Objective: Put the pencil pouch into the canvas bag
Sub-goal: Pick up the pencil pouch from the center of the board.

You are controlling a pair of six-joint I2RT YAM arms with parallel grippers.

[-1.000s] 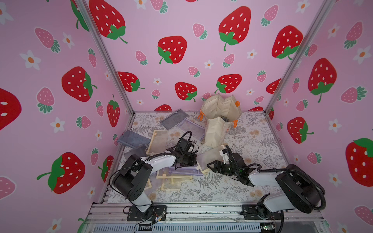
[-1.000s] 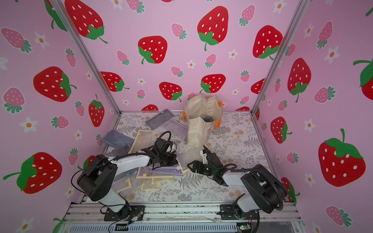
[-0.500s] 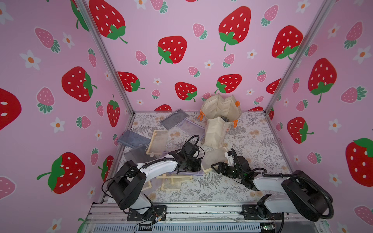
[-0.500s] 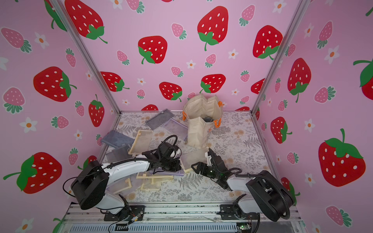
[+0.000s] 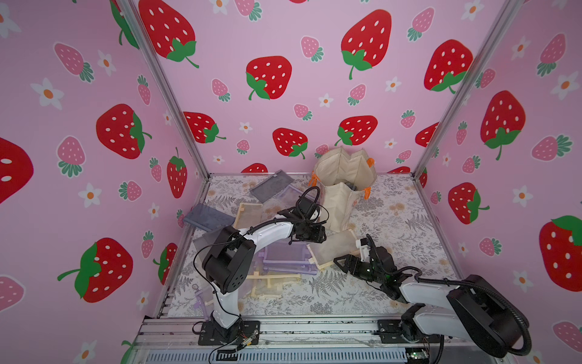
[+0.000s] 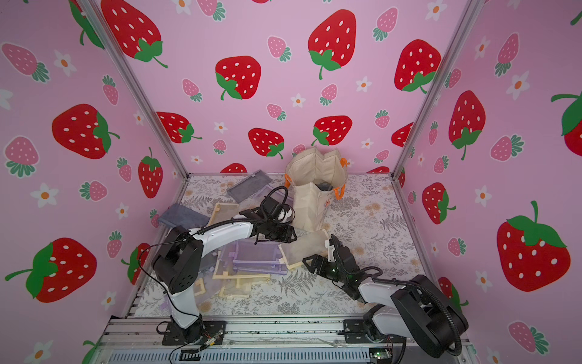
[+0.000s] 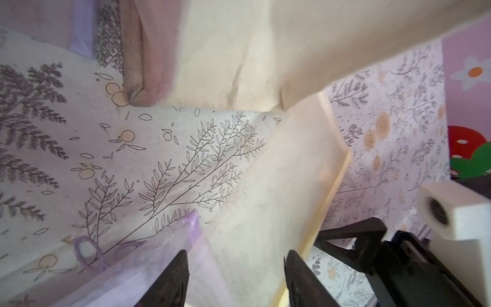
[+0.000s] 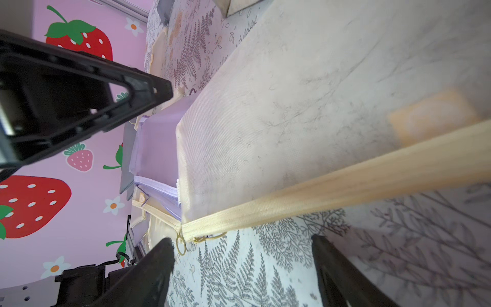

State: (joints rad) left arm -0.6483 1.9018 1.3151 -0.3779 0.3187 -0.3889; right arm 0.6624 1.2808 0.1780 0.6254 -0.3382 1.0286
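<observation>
Both spread, holding nothing: my left pincer [image 7: 235, 265] at the pencil pouch [image 5: 333, 249] corner, my right pincer [image 8: 241, 240] squared to its zipper edge, to lift it bagward to the canvas bag [image 5: 340, 201].

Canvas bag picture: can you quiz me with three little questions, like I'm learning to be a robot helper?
1. True or false: the canvas bag lies flat on its side.
2. What colour are its handles? A green, B orange, C blue.
3. Fill in: the mesh pouch by the right gripper is ____-coloured.
Key: 1 false, it stands upright with its mouth open; 2 B; 3 cream.
</observation>
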